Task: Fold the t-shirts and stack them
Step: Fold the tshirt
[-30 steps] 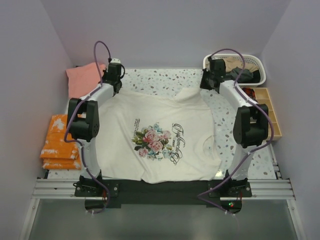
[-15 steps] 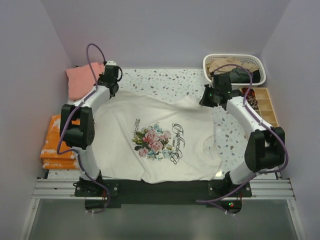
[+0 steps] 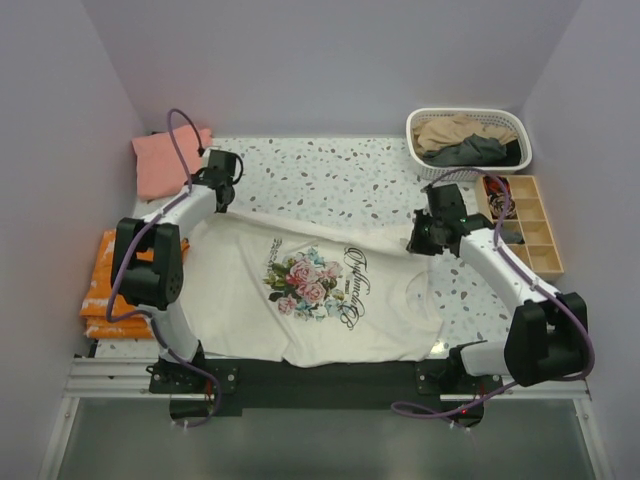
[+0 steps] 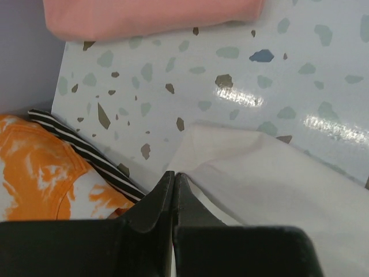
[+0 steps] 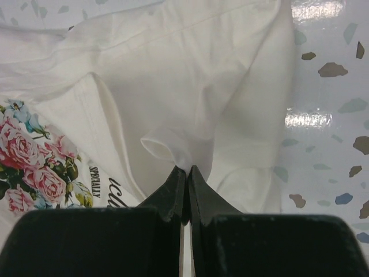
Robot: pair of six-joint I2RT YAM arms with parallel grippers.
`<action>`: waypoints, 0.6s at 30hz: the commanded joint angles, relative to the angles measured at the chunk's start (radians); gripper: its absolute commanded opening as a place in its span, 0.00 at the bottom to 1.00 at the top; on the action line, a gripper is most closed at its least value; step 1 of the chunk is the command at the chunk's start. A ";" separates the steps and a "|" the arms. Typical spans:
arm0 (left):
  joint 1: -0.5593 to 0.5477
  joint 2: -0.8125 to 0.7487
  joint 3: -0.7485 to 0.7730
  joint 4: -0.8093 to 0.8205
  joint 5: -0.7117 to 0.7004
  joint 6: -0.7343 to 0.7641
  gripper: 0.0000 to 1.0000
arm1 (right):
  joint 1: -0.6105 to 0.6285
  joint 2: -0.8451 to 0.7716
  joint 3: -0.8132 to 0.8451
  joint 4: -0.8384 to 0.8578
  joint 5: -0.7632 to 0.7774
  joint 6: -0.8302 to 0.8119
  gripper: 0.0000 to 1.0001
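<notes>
Between the closed tips of the left pincer [image 4: 173, 173] sits a pinched corner of the cream shirt [image 3: 250, 300]. The right pincer [image 5: 185, 169] is likewise clamped shut on a fold of it. Cloth stretches between them, the rest spread flat behind. The step looks like folding the far edge over. Next, both should draw back evenly toward the near hem, then release.

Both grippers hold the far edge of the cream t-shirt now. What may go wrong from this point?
1. The right gripper pinches only a small pucker of the cream t-shirt, so the cloth may slip out.
2. The left gripper holds its corner farther back than the right one does, so the fold may come out skewed.
</notes>
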 commanded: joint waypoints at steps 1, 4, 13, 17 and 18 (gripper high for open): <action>-0.004 -0.069 -0.035 -0.039 -0.074 -0.078 0.00 | 0.004 -0.035 -0.034 -0.006 0.062 0.026 0.00; -0.004 -0.060 -0.057 -0.066 -0.094 -0.101 0.00 | 0.005 -0.018 -0.054 0.001 0.054 0.035 0.00; -0.005 -0.027 -0.103 -0.120 -0.117 -0.166 0.00 | 0.031 -0.010 -0.116 -0.008 0.054 0.064 0.00; -0.005 -0.014 -0.114 -0.146 -0.145 -0.201 0.46 | 0.067 -0.007 -0.142 -0.020 0.043 0.087 0.02; -0.007 -0.015 -0.112 -0.155 -0.154 -0.207 0.61 | 0.082 -0.015 -0.145 -0.029 0.043 0.089 0.06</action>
